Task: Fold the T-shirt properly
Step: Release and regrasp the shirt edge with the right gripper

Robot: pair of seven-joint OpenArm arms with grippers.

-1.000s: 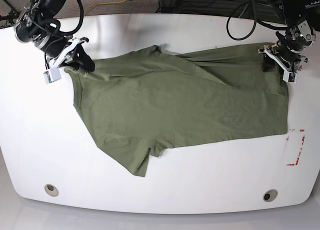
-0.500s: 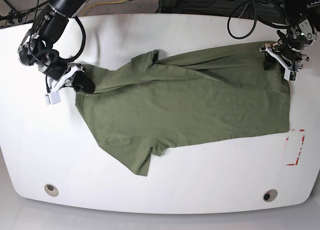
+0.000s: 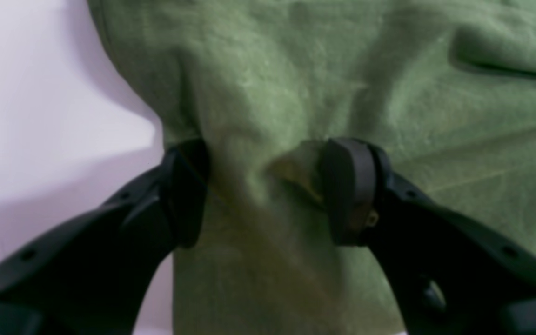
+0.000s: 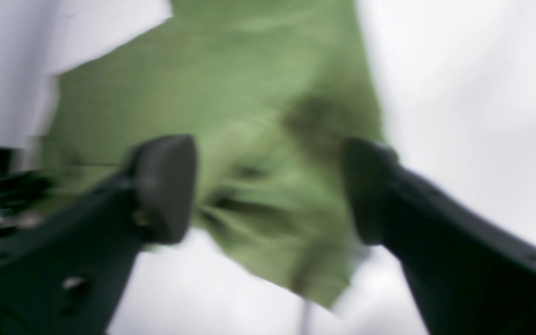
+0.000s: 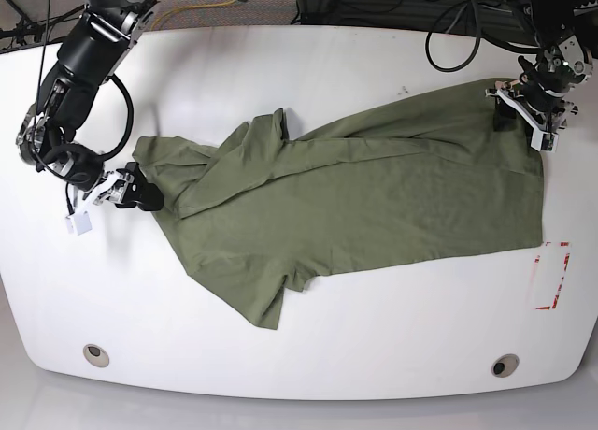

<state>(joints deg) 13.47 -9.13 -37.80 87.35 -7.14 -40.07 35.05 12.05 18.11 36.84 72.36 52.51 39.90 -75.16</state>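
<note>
Two claws are on this job, and both are mine. My right claw [image 4: 268, 190] stands wide, its fingers parted over a bunched corner of the T-shirt [image 5: 374, 196] with nothing pinched between them; the view is blurred, so I cannot say whether a finger brushes the cloth. It sits near the table's [image 5: 308, 56] left edge. My left claw [image 3: 265, 190] is at the far right corner, its fingers part open over the cloth, so I judge it grips nothing there. The shirt lies across the middle of the table, flat on the right, crumpled and folded over itself toward the left, with one sleeve pointing at the near edge.

The risk I see is on the left: that loose corner has dropped in a heap, and any fold made over it would trap wrinkles. If my left claw grips and pulls now, the shirt could slide whole, since nothing anchors the other end.
</note>
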